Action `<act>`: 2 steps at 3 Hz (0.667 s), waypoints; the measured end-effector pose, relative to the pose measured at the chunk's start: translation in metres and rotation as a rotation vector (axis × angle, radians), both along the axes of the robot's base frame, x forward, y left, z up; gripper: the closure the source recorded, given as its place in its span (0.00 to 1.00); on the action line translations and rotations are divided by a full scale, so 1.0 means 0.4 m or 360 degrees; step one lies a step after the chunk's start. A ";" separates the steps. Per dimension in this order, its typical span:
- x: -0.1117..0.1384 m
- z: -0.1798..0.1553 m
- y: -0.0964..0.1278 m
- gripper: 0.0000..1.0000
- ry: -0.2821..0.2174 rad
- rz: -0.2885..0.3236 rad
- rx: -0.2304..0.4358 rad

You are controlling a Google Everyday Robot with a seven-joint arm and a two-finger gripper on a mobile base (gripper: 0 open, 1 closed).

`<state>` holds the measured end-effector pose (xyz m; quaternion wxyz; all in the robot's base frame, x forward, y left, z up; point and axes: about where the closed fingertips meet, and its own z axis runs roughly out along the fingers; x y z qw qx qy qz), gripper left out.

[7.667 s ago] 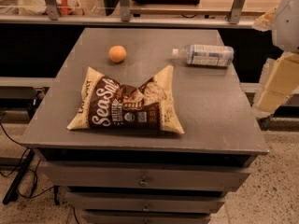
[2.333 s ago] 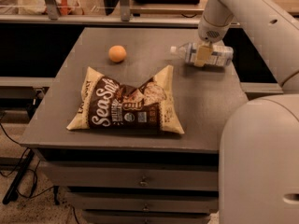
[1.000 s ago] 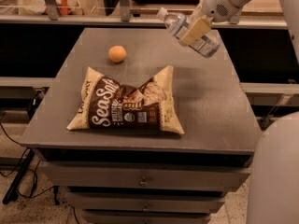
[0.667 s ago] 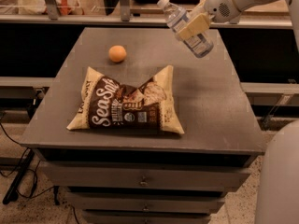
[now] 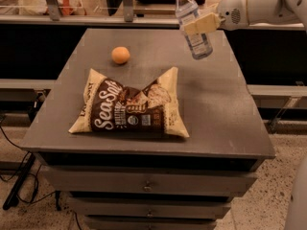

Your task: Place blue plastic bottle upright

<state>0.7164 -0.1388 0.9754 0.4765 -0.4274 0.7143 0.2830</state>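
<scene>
The blue plastic bottle (image 5: 192, 24), clear with a pale label and white cap, hangs in the air above the back right of the grey table (image 5: 218, 109). It is nearly upright, cap tilted a little to the left. My gripper (image 5: 200, 25) comes in from the upper right and is shut on the bottle's middle. The bottle's base is well above the tabletop.
A brown and cream chip bag (image 5: 132, 107) lies flat in the middle of the table. An orange (image 5: 120, 55) sits at the back left. Drawers (image 5: 144, 186) run below the front edge. Shelving stands behind the table.
The gripper took hold of the lying bottle at the back right, lifted it off the table, and has turned it from slanted to nearly upright.
</scene>
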 end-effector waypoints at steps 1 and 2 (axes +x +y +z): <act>0.009 -0.011 -0.010 1.00 0.0010 -0.0034 0.0147; 0.010 -0.011 -0.011 1.00 0.0010 -0.0039 0.0163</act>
